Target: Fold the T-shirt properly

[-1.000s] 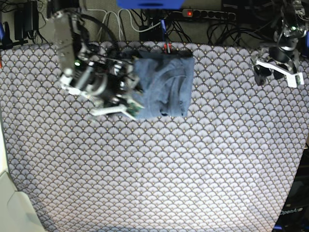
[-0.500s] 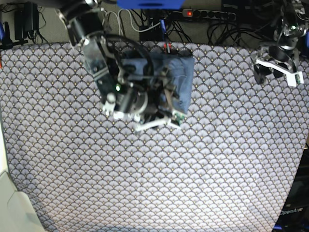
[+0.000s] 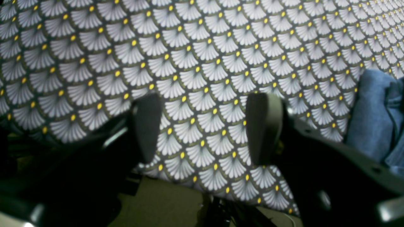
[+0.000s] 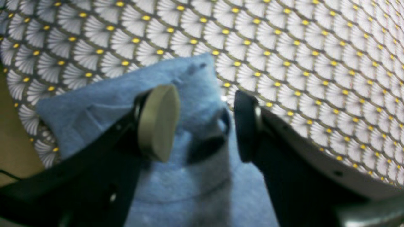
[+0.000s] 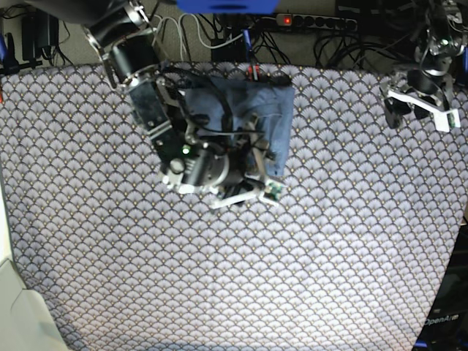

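Observation:
The grey-blue T-shirt (image 5: pixel 272 110) lies folded into a compact rectangle at the far middle of the table. My right gripper (image 5: pixel 245 196) is open and hovers over the shirt's near edge, with its arm covering the shirt's left half. In the right wrist view the gripper (image 4: pixel 202 124) is open, with nothing between its pads and the shirt (image 4: pixel 104 104) beneath. My left gripper (image 5: pixel 418 108) is open at the far right, away from the shirt. In the left wrist view it (image 3: pixel 205 127) is empty over the cloth, with the shirt (image 3: pixel 375 116) at the right edge.
The scallop-patterned tablecloth (image 5: pixel 292 278) covers the whole table. A power strip and cables (image 5: pixel 314 22) lie beyond the far edge. A white object (image 5: pixel 14 314) sits at the near left corner. The cloth's edge hangs below my left gripper (image 3: pixel 176 189).
My right arm has swung from the shirt's left side across it to its near right corner. The shirt and my left arm have not moved.

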